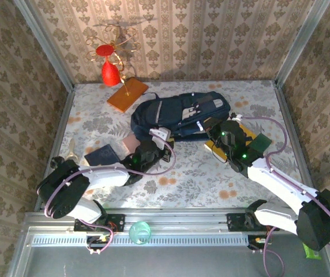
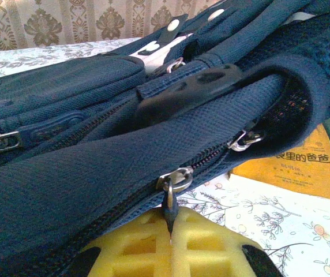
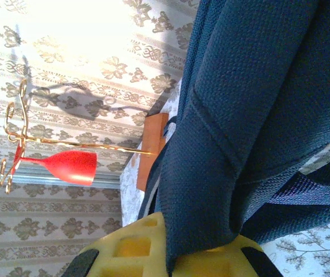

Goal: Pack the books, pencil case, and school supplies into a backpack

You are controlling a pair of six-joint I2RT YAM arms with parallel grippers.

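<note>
The left jaws are clamped together on a metal zipper pull of the navy backpack, their yellow pads meeting on the tab that hangs from the slider. The right jaws are clamped on a thick fold of the backpack's navy fabric at its 3 o'clock end. From above, the backpack lies across the floral bench, just past centre toward 12 o'clock. A yellow book lies flat beside the bag, partly under the right arm, with a dark green book just beside it at 3 o'clock. A navy book lies at 9 o'clock, with a pale-pink pencil case between it and the bag, partly hidden by the left arm. At 11 o'clock a red wine glass hangs from a gold wire rack on an orange base
</note>
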